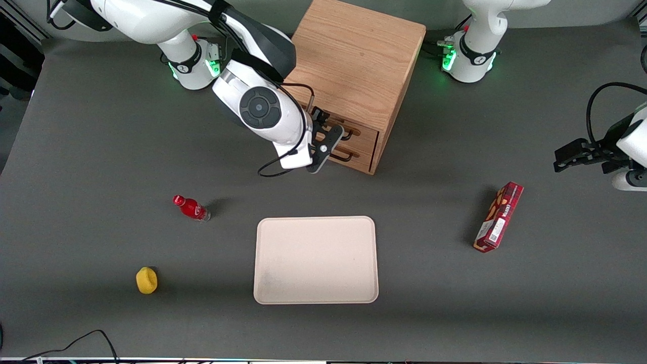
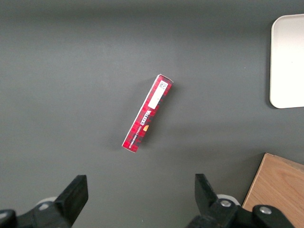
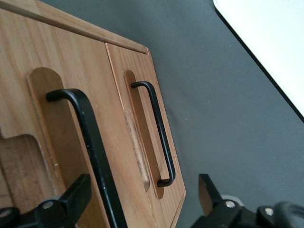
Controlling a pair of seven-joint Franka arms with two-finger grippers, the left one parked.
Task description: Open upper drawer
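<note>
Currently, item by item, for your reference.

Front view: cabinet [image 1: 354, 65], light oak, standing on the grey surface [image 1: 101, 151] farther from the camera than the tray [image 1: 316, 260]; upper drawer [image 1: 360, 132] appears shut, its front level with the lower drawer [image 1: 354, 156]; your tool [image 1: 329, 137] sits directly in front of the drawer fronts, at handle height. Also listed: red bottle [image 1: 191, 208], yellow object [image 1: 146, 280], red box [image 1: 499, 217].

Left wrist view: red box [image 2: 147, 114] lying flat; tray corner [image 2: 287, 61]; cabinet edge [image 2: 275, 190]; nothing here bears on the task.

Right wrist view: tool [image 3: 142, 199] released, fingers [image 3: 76, 194] spread wide; upper handle [image 3: 90, 147], a black bar, runs between them, not yet pinched; lower handle [image 3: 156, 130] just beside, untouched.

Step in hand, as judged: alignment on the upper handle, before grasp. Next move calls for you to clench on that bar only, then pull straight out from the cabinet front; keep clear of the lower handle.
</note>
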